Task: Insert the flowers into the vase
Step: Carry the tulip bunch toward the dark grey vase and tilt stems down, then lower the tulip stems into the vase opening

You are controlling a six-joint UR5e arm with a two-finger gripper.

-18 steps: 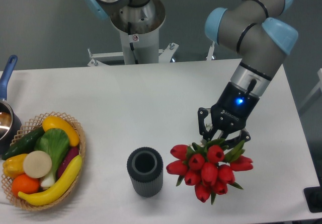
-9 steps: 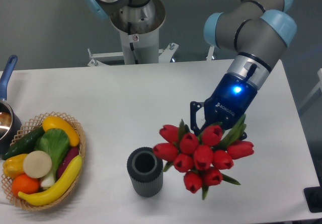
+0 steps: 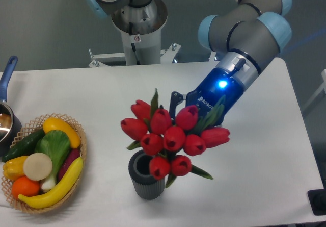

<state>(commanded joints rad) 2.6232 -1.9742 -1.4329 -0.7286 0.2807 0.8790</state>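
The flowers (image 3: 170, 135), a bunch of red tulips with green leaves, hang in the air with their heads toward the camera. The lowest blooms overlap the rim of the dark grey ribbed vase (image 3: 145, 183), which stands upright on the table near the front. My gripper (image 3: 196, 116) is shut on the flowers' stems just behind the blooms; its fingertips are mostly hidden by blooms and leaves. The bouquet is above and slightly right of the vase's opening. The stems are hidden.
A wicker basket (image 3: 81, 148) of vegetables and fruit sits at the front left. A blue-handled pot (image 3: 6, 86) is at the left edge. The robot base (image 3: 137, 28) stands behind the white table (image 3: 102, 94).
The arm has carried the bouquet up and to the left, from beside the vase on the right to over the vase's opening. The vase has not moved.
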